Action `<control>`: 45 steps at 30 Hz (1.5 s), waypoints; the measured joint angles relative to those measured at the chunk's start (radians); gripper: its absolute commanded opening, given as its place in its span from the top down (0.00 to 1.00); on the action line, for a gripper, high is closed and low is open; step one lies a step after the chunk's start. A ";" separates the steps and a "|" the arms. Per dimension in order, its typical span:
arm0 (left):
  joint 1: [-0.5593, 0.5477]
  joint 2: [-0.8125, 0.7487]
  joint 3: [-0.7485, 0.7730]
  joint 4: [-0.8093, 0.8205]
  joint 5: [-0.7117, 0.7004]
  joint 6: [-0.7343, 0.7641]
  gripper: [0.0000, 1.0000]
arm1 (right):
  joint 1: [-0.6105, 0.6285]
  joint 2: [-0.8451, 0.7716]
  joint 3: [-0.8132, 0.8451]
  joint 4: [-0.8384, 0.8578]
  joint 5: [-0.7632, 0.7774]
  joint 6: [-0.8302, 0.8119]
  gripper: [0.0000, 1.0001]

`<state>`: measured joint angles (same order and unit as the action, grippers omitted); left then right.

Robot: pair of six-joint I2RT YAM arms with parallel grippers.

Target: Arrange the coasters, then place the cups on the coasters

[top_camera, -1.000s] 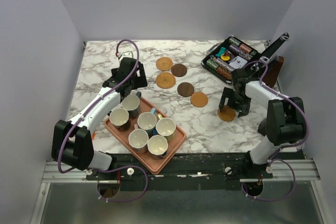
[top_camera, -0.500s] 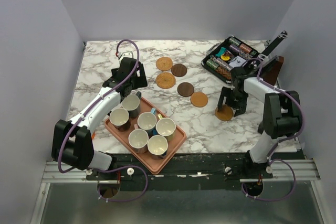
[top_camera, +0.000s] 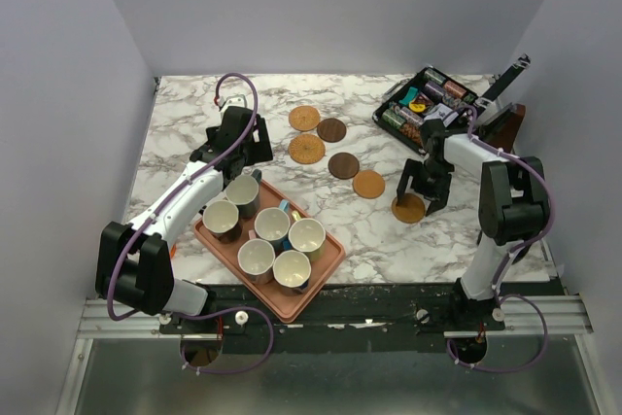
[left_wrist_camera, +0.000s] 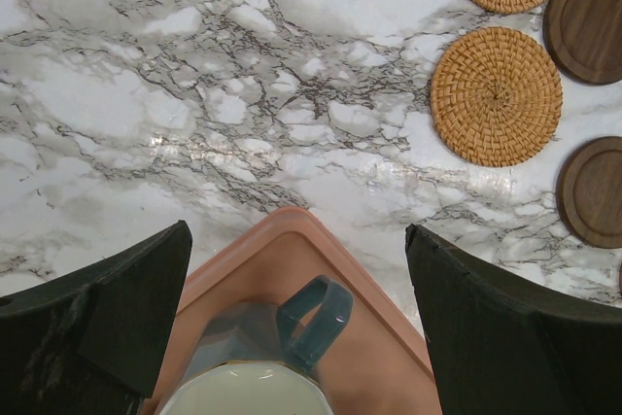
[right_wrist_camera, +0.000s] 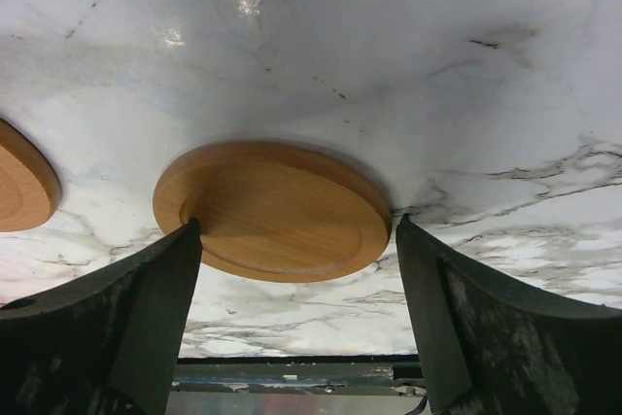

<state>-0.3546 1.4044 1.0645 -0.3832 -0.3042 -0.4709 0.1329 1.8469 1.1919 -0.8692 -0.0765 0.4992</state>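
Several coasters lie on the marble: woven ones (top_camera: 304, 119) (top_camera: 307, 150), dark ones (top_camera: 331, 130) (top_camera: 343, 165) and a tan one (top_camera: 368, 184). Right of these, my right gripper (top_camera: 420, 191) (right_wrist_camera: 296, 225) is open around another tan wooden coaster (top_camera: 408, 209) (right_wrist_camera: 277, 201) flat on the table, a fingertip near each side of its rim. Several cups stand on the pink tray (top_camera: 330, 264). My left gripper (top_camera: 241, 157) (left_wrist_camera: 296, 230) hangs open above the tray's far corner (left_wrist_camera: 292, 218), over the grey-green cup (top_camera: 242, 191) (left_wrist_camera: 243, 371), touching nothing.
A black case (top_camera: 428, 109) of small items sits at the back right, with a dark brown object (top_camera: 507, 128) beside it at the table's right edge. Grey walls close in the left, back and right sides. The tray reaches the near table edge.
My right gripper has narrowed slightly around the tan coaster and moved left, and the coaster has slid a little left with it. The left arm has not moved.
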 measured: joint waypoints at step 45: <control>0.000 -0.017 0.001 -0.007 0.000 -0.002 0.01 | 0.214 0.000 0.033 0.031 -0.063 -0.254 0.14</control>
<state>-0.3546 1.3876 1.0653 -0.3901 -0.3046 -0.4725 0.3473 1.8469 1.2247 -0.8387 -0.1390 0.2451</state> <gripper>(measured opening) 0.990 0.849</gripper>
